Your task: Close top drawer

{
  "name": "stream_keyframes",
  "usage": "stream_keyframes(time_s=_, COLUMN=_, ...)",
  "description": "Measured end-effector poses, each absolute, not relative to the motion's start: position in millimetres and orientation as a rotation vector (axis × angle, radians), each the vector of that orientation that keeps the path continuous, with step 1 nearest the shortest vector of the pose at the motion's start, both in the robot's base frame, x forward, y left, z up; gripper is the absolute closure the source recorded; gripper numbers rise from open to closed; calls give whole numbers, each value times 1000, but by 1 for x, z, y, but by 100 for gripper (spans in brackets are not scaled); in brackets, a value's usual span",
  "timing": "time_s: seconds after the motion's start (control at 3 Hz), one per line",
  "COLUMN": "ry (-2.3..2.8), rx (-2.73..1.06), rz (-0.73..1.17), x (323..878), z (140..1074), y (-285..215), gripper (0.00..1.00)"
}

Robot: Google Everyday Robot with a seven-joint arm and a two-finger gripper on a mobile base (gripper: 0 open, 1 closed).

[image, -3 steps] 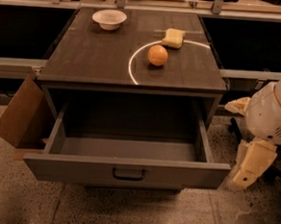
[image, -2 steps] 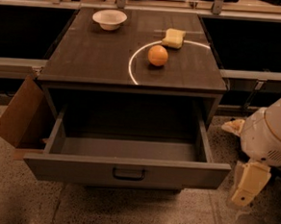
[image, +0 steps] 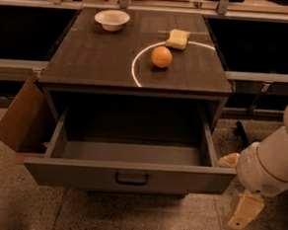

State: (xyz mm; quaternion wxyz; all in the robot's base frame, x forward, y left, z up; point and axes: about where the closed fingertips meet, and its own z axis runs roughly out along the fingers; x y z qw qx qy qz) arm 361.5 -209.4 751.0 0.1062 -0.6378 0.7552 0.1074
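Observation:
The top drawer (image: 130, 173) of the grey cabinet is pulled far out and looks empty inside. Its flat front panel carries a small dark pull handle (image: 131, 178). My gripper (image: 236, 187) is at the lower right, just beside the drawer's front right corner. It is open, with one cream finger (image: 228, 160) by the drawer's right side and the other (image: 244, 213) hanging lower, in front of the panel's plane. It holds nothing. No other drawers show.
On the cabinet top (image: 98, 59) stand a white bowl (image: 112, 20), an orange (image: 161, 57) and a yellow sponge (image: 178, 38). A brown cardboard box (image: 20, 118) leans against the cabinet's left side. Dark shelving runs behind. The floor is speckled stone.
My arm and gripper have moved down and a little left, from beside the cabinet's right side to the drawer's front right corner. The drawer has not moved.

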Motion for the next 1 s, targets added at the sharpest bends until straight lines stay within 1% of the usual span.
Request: stream_keyframes(time_s=1.0, ry=2302, rx=-1865, rz=308, x=359, z=683, y=-223, gripper=87)
